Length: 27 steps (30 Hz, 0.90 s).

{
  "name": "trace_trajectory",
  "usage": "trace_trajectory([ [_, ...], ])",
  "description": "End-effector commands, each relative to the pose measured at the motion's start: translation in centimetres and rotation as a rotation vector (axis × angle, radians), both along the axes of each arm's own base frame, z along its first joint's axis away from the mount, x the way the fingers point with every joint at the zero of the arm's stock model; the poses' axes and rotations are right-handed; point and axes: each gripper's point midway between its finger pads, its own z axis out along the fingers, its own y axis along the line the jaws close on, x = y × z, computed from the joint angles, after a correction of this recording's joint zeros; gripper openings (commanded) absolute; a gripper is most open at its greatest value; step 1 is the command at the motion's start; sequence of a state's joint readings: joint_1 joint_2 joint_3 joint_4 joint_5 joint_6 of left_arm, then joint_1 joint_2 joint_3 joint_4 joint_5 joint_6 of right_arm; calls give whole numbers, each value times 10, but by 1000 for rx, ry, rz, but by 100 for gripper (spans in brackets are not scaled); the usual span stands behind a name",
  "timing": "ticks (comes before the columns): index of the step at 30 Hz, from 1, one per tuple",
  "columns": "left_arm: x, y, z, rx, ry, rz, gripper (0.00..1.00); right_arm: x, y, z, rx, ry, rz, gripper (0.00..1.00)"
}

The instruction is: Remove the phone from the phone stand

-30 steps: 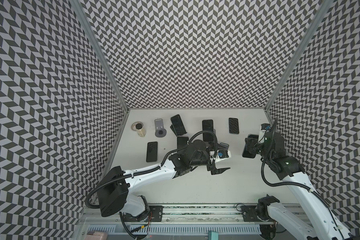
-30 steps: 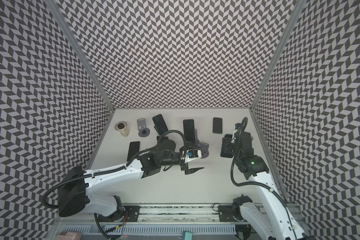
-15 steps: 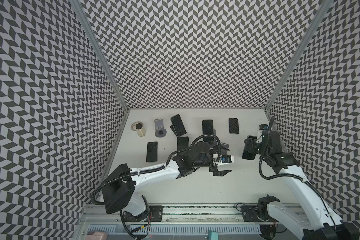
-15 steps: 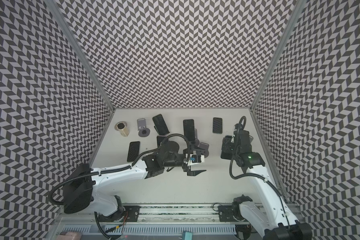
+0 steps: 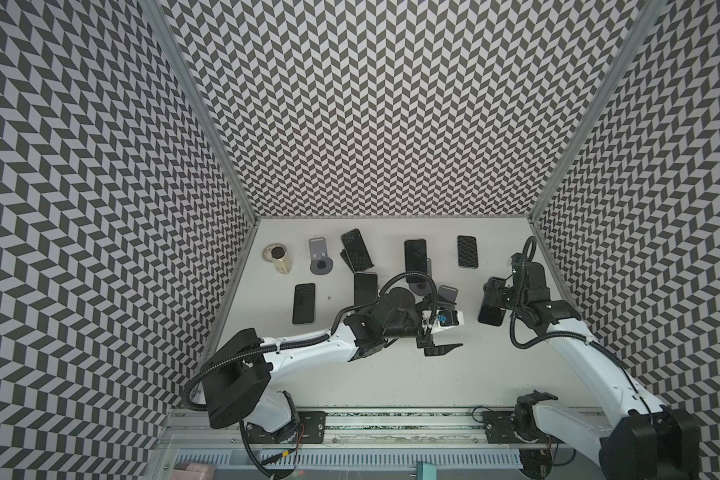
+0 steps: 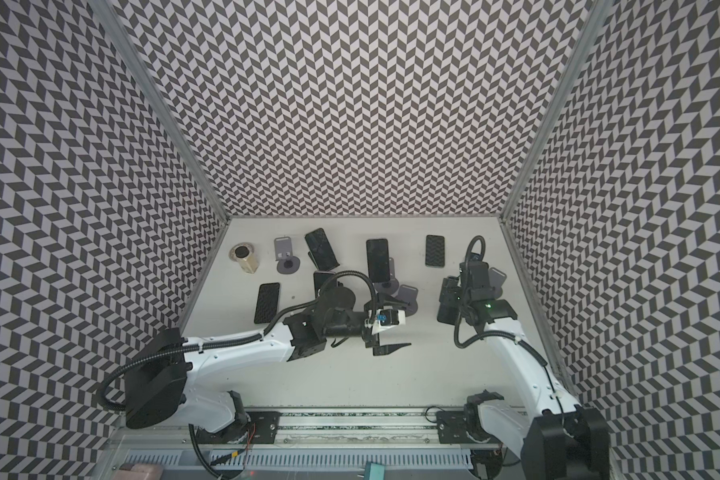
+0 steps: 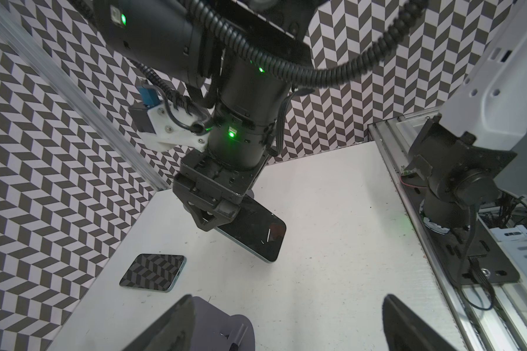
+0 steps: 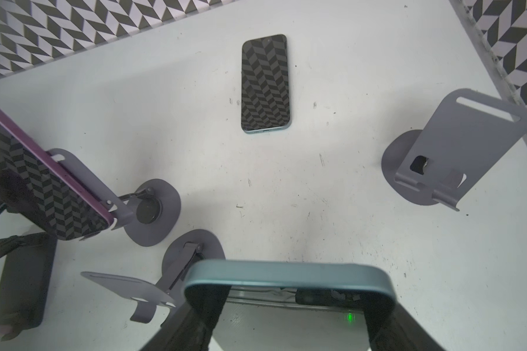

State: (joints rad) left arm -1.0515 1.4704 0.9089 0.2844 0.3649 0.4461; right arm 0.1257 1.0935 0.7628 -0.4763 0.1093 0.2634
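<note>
Six phones show in both top views, placed here from the beige bottle [image 5: 281,262]. A near flat phone [image 5: 303,303] lies closest to it, with a tilted phone just past that. Then, ever farther from the bottle, come a half-hidden phone, a propped phone [image 5: 415,254], a far flat phone [image 5: 467,251] and a held phone [image 5: 490,322].

There are five phone stands:
- an empty stand [image 5: 319,257] just beside the bottle
- a dark stand [image 5: 346,262], only an edge showing under the tilted phone
- a loaded stand [image 8: 162,225] under the propped phone
- a bare stand [image 5: 447,293] beyond it
- a far stand [image 6: 496,276], farthest from the bottle

There is one bottle. There are two robot arms, the left arm [image 5: 308,353] and the right arm [image 5: 578,349].
</note>
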Motion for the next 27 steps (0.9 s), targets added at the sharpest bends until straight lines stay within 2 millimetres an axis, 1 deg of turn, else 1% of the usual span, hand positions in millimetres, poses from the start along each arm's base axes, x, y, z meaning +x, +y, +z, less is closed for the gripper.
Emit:
trace_trajectory([
  [1,-7,5,15,-48,4,-11,96,9,-6,0,3,-31,-48,0],
  [6,-10,5,17,-56,13,-24,96,6,-9,-22,-2,44,-79,0],
  [11,-9,6,18,-59,8,-16,96,4,-8,-47,-2,119,-76,0],
  [19,-7,10,20,-49,-25,-3,96,6,-17,-69,-24,137,-114,0],
  [23,-7,10,21,-47,-35,1,96,8,-16,-81,-2,171,-87,0],
  [27,-6,11,19,-35,-46,7,96,11,-20,-91,8,210,-74,0],
])
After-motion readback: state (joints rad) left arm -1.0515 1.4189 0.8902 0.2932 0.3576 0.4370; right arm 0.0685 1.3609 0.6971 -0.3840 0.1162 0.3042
